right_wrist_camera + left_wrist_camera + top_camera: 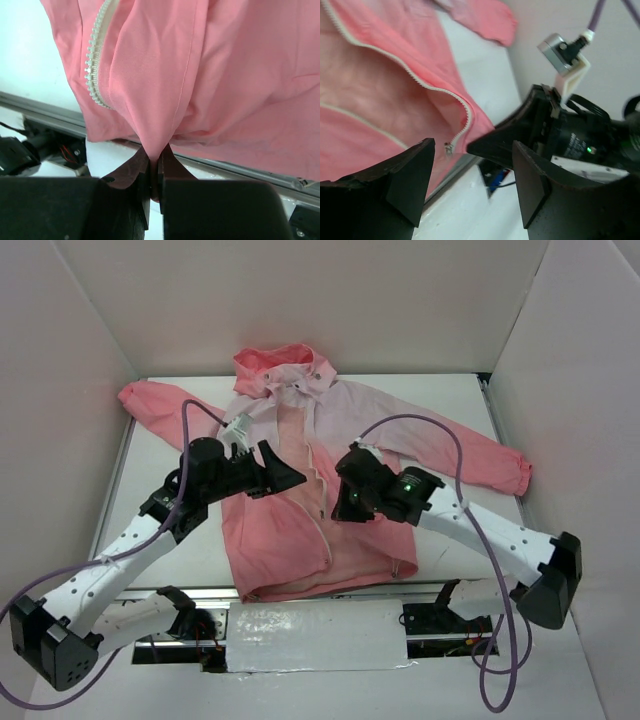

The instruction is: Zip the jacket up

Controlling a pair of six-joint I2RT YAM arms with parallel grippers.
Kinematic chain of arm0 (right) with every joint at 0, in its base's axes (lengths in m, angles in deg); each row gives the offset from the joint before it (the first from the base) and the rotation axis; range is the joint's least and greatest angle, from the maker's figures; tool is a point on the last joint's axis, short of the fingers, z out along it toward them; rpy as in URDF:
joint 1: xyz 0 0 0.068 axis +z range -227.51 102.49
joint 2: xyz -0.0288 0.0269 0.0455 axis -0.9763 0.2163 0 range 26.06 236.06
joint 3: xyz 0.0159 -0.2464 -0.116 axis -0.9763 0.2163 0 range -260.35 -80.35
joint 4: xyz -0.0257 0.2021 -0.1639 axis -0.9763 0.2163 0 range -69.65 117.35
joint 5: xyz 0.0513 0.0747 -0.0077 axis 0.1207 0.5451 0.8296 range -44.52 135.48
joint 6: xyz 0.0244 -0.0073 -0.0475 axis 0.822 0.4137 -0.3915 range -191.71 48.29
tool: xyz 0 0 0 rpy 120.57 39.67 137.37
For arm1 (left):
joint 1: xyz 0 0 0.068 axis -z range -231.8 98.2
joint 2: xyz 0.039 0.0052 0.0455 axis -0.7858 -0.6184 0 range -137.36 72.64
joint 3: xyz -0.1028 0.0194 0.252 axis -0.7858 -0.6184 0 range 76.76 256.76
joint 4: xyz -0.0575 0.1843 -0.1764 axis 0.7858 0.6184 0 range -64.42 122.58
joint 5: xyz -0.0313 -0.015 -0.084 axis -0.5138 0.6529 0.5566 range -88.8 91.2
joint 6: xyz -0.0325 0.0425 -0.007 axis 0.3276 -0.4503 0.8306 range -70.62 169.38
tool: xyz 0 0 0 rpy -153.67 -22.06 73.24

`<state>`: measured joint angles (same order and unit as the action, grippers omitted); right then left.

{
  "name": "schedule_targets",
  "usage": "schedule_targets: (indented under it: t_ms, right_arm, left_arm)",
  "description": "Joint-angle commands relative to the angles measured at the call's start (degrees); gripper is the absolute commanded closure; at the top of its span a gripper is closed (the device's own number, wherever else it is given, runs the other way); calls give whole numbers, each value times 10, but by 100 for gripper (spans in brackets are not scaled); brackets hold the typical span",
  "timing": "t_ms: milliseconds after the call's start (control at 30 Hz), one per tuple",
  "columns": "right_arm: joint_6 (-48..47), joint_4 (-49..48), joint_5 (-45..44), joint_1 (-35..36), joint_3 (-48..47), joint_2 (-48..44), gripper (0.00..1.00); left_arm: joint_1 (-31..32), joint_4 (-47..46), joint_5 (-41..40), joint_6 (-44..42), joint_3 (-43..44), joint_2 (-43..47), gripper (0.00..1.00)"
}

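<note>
Fold of the jacket [225, 75] vanishes inside the clamped right end effector [155, 162]; left end effector [472, 150] hangs wide, empty.

The jacket [290, 530] is thin, matt cloth, soft and creased, with fine stitched seams. Its zipper [94, 60] has white, plastic-looking teeth with a slight sheen. The right fingers [125, 172] are dark, hard, matt plastic. The bench [440, 395] is smooth and white. The purple cables [430, 420] look glossy, and a crinkled silvery strip [315, 635] shines.
</note>
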<state>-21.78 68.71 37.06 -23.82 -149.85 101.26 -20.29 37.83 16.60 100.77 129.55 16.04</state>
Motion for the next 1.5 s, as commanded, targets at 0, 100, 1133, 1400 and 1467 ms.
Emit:
schedule_targets:
  t_ms: [0, 100, 1133, 1400, 1467]
  right_arm:
    - [-12, -40, 9, -34, 36, -53, 100]
    - [-25, -89, 66, -70, 63, -106, 100]
    - [-67, -157, 219, -137, 52, -153, 100]
    - [-119, -118, 205, -160, 31, -174, 44]
    - [-144, -58, 150, -153, 3, -170, 45]
  left_arm:
    - [-4, -177, 117, 47, -23, -30, 25]
    - [-4, -278, 170, 84, -47, -61, 25]
    - [44, -423, 220, 72, -55, -184, 100]
    - [44, -365, 206, 61, -23, -186, 100]
    - [46, -292, 177, 42, 0, -184, 100]
